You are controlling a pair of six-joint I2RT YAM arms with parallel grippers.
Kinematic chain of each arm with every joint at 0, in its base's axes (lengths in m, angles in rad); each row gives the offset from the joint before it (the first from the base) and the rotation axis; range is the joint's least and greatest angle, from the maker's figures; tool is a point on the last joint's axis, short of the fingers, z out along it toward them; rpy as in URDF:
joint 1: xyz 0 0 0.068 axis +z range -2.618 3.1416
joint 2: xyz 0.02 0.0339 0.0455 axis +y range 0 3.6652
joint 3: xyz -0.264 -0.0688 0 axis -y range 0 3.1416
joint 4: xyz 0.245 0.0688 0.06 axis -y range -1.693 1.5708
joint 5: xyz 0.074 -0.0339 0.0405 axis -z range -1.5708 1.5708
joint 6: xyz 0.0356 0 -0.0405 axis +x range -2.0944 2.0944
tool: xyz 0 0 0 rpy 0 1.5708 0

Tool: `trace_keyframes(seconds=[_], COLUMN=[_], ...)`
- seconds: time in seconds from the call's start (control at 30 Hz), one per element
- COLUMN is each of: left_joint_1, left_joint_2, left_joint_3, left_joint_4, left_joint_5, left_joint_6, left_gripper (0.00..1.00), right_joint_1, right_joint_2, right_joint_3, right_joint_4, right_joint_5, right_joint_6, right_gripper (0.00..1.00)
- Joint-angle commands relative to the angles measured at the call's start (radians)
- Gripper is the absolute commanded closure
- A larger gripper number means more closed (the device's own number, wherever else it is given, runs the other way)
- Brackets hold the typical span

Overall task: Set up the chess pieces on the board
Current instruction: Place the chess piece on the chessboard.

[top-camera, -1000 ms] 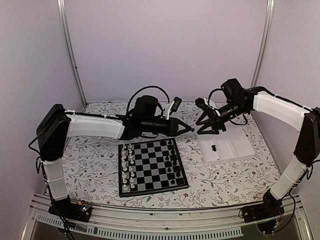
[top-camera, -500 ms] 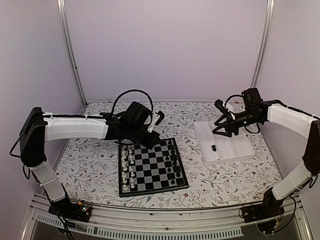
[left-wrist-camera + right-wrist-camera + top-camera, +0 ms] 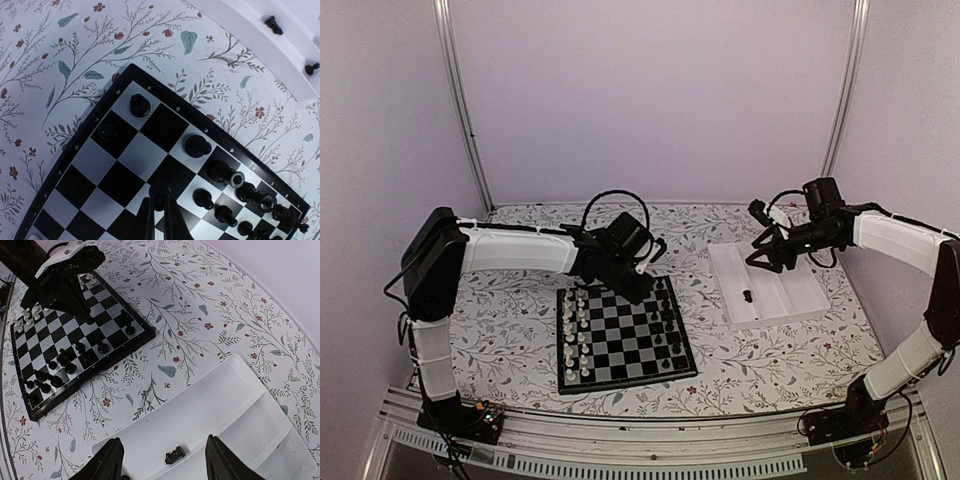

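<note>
Left wrist: left jaws clenched on black piece (image 3: 159,190), shifted over board (image 3: 92,162); right jaws released above tray (image 3: 215,400)

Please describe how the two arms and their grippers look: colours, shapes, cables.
The left arm and right arm have white shells with black joints. Black cables loop at each wrist. The left gripper and right gripper have black, tapering fingers.

left arm (image 3: 510,250) stretched forward and inward, wrist pitched down | left hand (image 3: 159,202) fingers pinched on a black chess piece (image 3: 159,191) | right arm (image 3: 895,232) reaching inward, elbow bent | right hand (image 3: 162,450) fingers spread wide apart
</note>
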Motion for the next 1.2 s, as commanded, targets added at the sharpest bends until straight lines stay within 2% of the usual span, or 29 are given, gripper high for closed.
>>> trace_keyframes(seconds=[0.0, 0.53, 0.97, 1.17], left_joint_1=[-0.01, -0.007, -0.001, -0.001], left_joint_2=[0.049, 0.198, 0.187, 0.196], left_joint_3=[0.068, 0.207, 0.2, 0.206], left_joint_4=[-0.033, -0.107, -0.14, -0.141], left_joint_5=[-0.029, -0.06, -0.068, -0.073], left_joint_6=[0.036, 0.046, 0.029, 0.021], left_gripper=[0.95, 0.93, 0.92, 0.87], right_joint_1=[0.004, 0.003, 0.004, 0.003], right_joint_2=[0.013, 0.032, 0.048, 0.055], right_joint_3=[-0.022, -0.022, -0.019, -0.014], right_joint_4=[0.018, 0.005, -0.005, -0.013], right_joint_5=[0.024, 0.024, 0.014, 0.006], right_joint_6=[-0.015, -0.035, -0.045, -0.047], right_gripper=[0.41, 0.4, 0.39, 0.39])
